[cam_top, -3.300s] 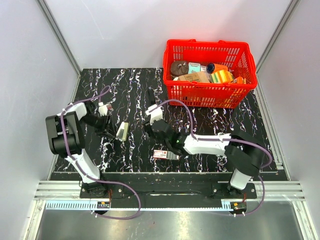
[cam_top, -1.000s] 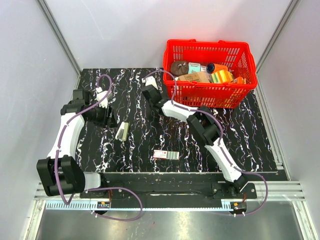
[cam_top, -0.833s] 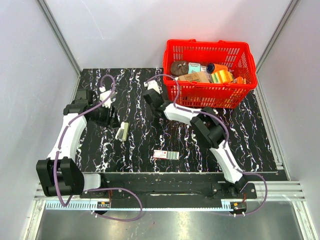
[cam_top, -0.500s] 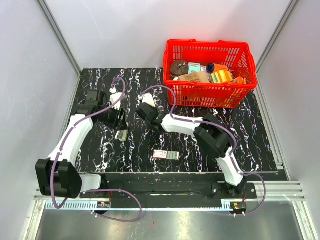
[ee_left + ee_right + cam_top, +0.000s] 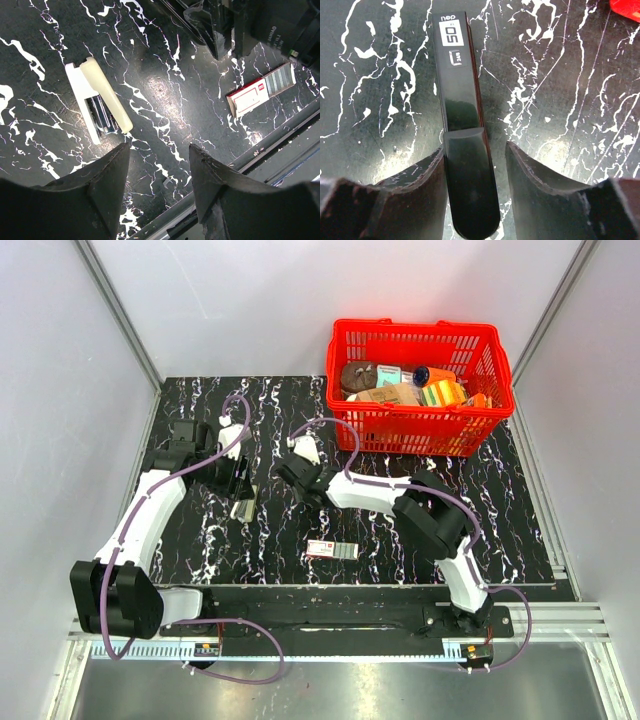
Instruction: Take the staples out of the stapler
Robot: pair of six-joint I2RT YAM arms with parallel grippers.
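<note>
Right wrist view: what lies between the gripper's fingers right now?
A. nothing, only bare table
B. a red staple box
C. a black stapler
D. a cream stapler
C: the black stapler with the white label lies on the table between the fingers of the right gripper. The cream stapler and the red staple box show in the left wrist view and the top external view.
</note>
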